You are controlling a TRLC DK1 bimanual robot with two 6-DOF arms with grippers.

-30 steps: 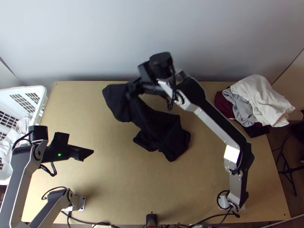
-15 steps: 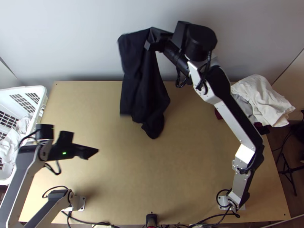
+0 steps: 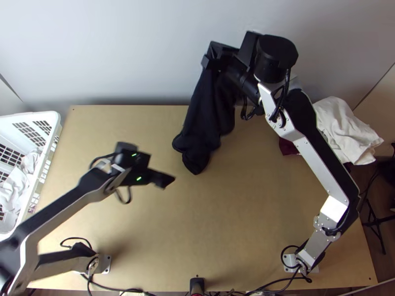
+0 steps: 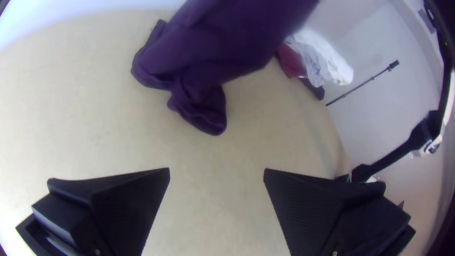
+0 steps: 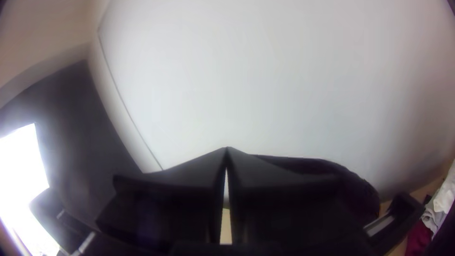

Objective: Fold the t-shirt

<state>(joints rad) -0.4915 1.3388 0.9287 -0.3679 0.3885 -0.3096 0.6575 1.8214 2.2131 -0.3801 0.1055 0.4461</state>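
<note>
T-shirt [image 3: 202, 118] hangs bunched over table [image 3: 247, 212]: R claw [image 5: 226, 150] pinched on it; L claw [image 4: 216, 169] wide, empty. Risk: 1-pt grip, prob. twist.

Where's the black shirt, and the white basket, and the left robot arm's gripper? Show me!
Black shirt [image 3: 201, 118]: top view, middle of the hanging cloth.
White basket [image 3: 47, 116]: top view, its rim.
Left gripper [image 4: 216, 169]: left wrist view, midway between its fingertips.

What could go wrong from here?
Slip: the black t-shirt hangs from the right gripper alone, so a weak pinch could drop it.
Bad grab: its lower part is bunched, with no clear hem or corner; the open left gripper might catch the wrong layer.
</note>
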